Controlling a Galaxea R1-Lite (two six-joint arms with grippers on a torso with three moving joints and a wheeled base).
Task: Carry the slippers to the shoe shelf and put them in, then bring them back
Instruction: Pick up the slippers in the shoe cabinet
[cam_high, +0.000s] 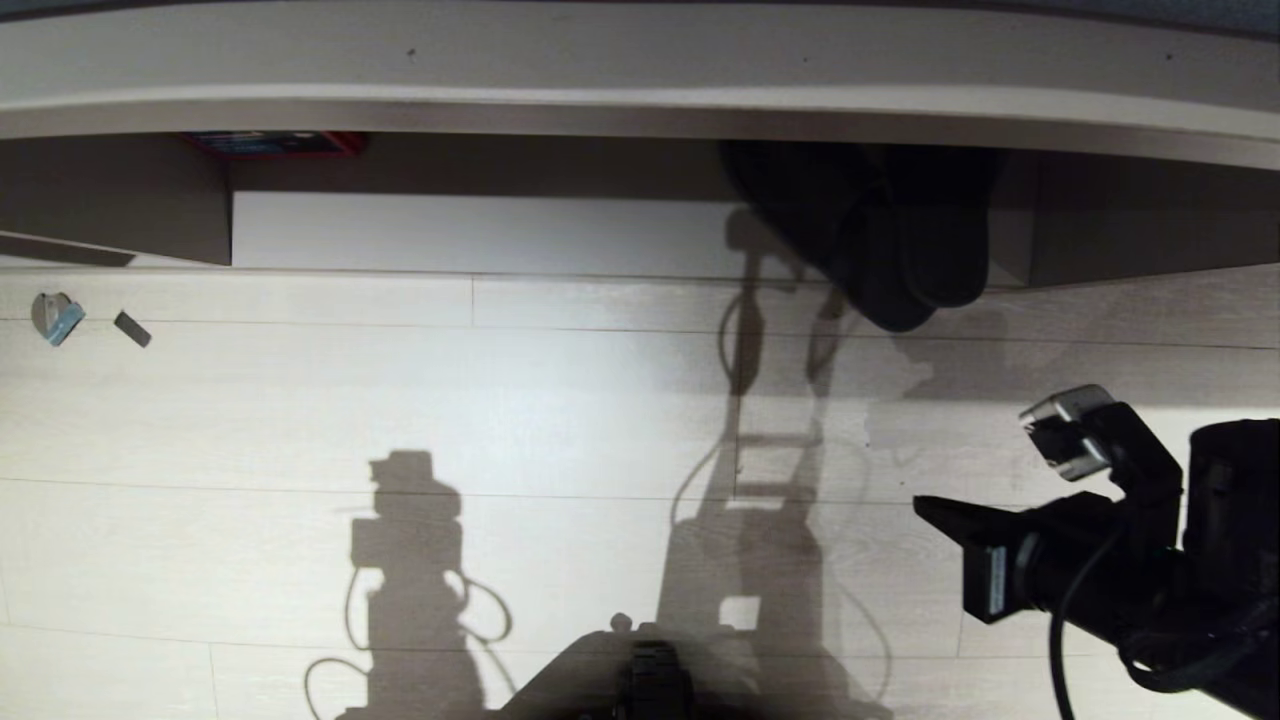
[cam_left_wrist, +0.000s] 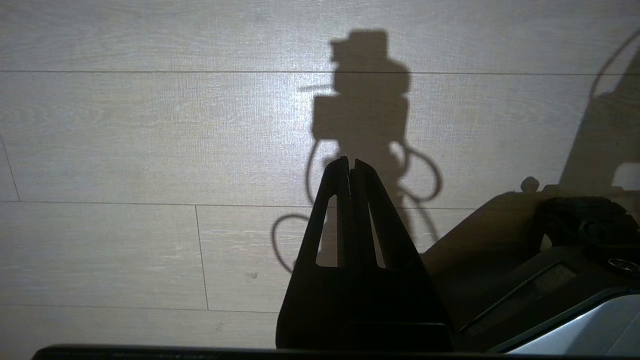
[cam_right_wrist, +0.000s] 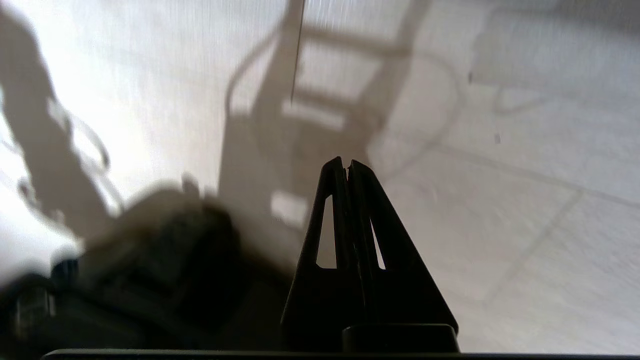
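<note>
The slippers (cam_high: 900, 240) are read as the dark mass at the mouth of the shoe shelf (cam_high: 640, 60), far and slightly left of the right gripper (cam_high: 935, 512), whose jaws are pressed together, empty. Long axis indeterminable; shadow hides their outline and colour. The left gripper (cam_left_wrist: 350, 167), likewise closed, is seen only in its wrist view.

floor (cam_high: 560, 400): pale whitish wood-grain planks, grey shadows across them
shoe shelf (cam_high: 640, 100): beige top board
slippers (cam_high: 890, 240): look dark in shadow
right pincer (cam_high: 925, 508): black
left pincer (cam_left_wrist: 350, 165): black
</note>
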